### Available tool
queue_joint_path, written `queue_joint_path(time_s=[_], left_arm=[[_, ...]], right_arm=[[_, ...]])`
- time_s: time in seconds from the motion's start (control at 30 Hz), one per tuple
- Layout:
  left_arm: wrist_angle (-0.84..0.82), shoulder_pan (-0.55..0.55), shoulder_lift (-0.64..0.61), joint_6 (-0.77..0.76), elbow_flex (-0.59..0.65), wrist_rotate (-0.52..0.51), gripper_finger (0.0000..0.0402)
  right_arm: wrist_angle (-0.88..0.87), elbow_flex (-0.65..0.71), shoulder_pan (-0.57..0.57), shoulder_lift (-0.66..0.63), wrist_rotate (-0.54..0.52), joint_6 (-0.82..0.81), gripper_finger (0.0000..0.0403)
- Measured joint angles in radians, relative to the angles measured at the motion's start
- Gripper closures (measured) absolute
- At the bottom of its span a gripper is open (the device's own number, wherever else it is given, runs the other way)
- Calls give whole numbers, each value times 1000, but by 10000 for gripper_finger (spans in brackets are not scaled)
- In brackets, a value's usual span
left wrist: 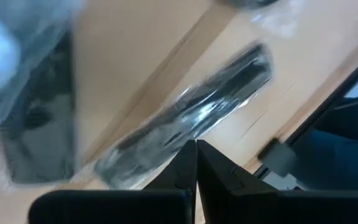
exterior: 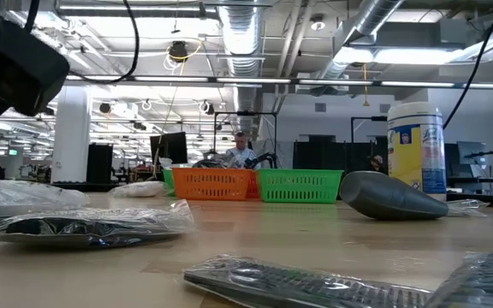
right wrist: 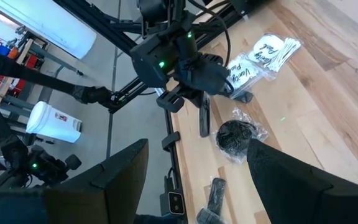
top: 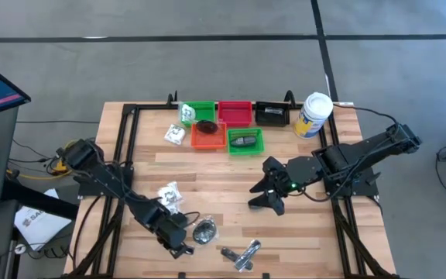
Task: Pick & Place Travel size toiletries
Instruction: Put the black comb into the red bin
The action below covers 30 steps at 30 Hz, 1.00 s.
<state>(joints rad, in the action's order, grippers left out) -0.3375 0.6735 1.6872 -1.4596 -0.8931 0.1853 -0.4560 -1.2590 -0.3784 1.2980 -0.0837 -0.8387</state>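
1. The left gripper [top: 183, 249] has its two dark fingers [left wrist: 194, 163] pressed together, holding nothing, low over the table's near edge.
2. Just beyond those fingers lies a slim silvery sachet [left wrist: 197, 112], crinkled and shiny, its long axis running diagonally along the wood grain.
3. A black round piece in plastic [top: 204, 231] sits just beside that gripper; clear packets with white contents [top: 169, 194] lie near the arm.
4. The left arm stretches diagonally across the table [top: 231, 170] from its left side.
5. The right gripper [top: 265, 197] hangs mid-table, fingers [right wrist: 291, 174] spread wide and empty.
6. A dark grey oval [top: 244, 142] lies lengthwise in a green tray [top: 259, 147].
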Motion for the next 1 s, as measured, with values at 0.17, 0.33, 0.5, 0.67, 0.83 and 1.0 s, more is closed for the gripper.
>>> queue_joint_path(time_s=[0.17, 0.33, 0.5, 0.67, 0.83, 1.0], left_arm=[[6, -2, 64, 20, -29, 19, 401], [24, -3, 114, 21, -49, 59, 402], [14, -46, 123, 15, -49, 60, 402], [2, -121, 124, 43, -47, 35, 402], [-14, -192, 124, 114, -46, 31, 402], [-18, -259, 126, 192, -46, 32, 402]], right_arm=[[0, 0, -1, 0, 0, 0, 138], [0, 0, -1, 0, 0, 0, 138], [0, 0, -1, 0, 0, 0, 138], [1, 0, -1, 0, 0, 0, 138], [0, 0, -1, 0, 0, 0, 138], [1, 0, -1, 0, 0, 0, 138]])
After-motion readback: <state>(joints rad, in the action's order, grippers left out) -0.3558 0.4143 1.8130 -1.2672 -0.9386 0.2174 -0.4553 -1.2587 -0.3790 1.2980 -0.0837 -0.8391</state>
